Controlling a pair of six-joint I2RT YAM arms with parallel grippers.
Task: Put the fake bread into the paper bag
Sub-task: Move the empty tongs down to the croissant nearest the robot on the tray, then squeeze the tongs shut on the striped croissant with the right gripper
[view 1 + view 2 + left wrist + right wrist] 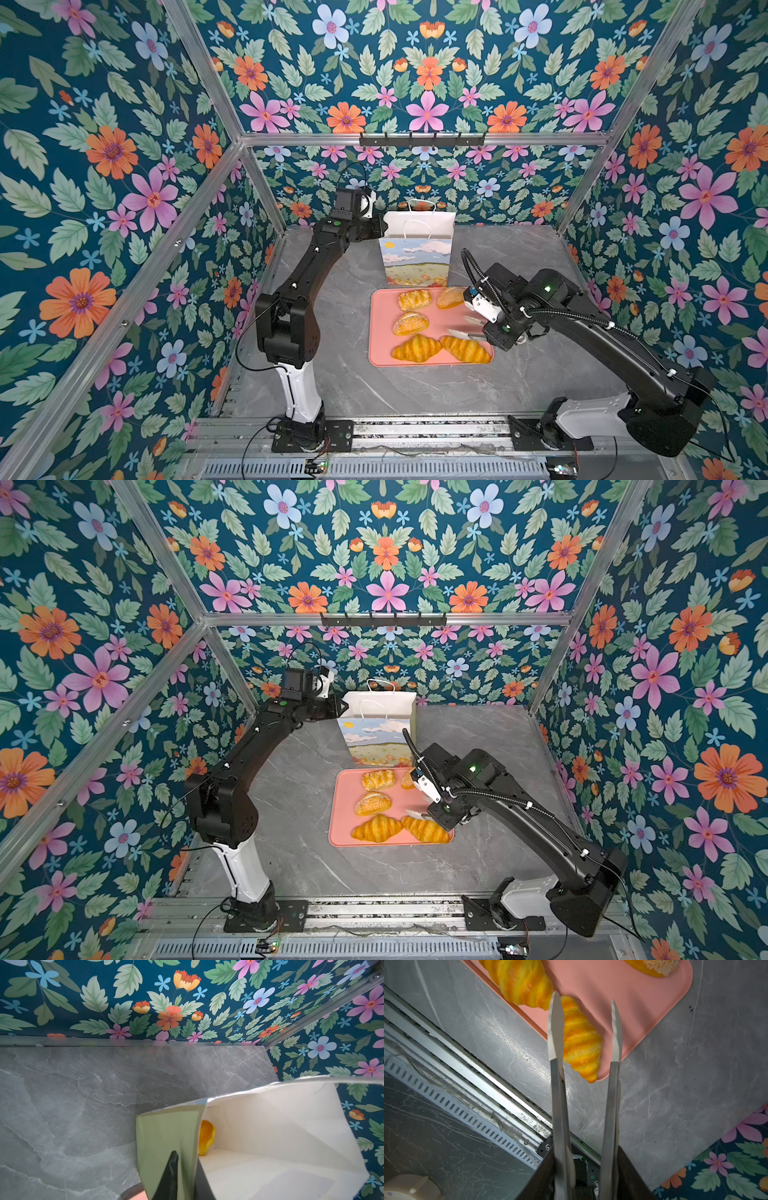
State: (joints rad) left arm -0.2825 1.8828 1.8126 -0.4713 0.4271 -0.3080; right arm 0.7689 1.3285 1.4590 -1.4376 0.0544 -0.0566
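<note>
The paper bag (417, 257) stands upright at the back, behind the pink tray (380, 328). My left gripper (382, 226) (185, 1167) is shut on the bag's left side wall at the rim. One yellow piece of fake bread (206, 1136) lies inside the bag. On the tray are a lattice pastry (414, 299), two sesame rolls (409, 323) (451, 297) and two croissants (415, 348) (465, 349). My right gripper (484, 328) (585, 1167) holds metal tongs (557, 1084). The tongs' white tips stand apart just above the right croissant (581, 1043), holding nothing.
The grey marble table (519, 257) is walled by floral panels and aluminium posts. A black hook rail (422, 139) runs along the back wall. A metal track (415, 428) lies along the front edge, close to the tray's near right corner.
</note>
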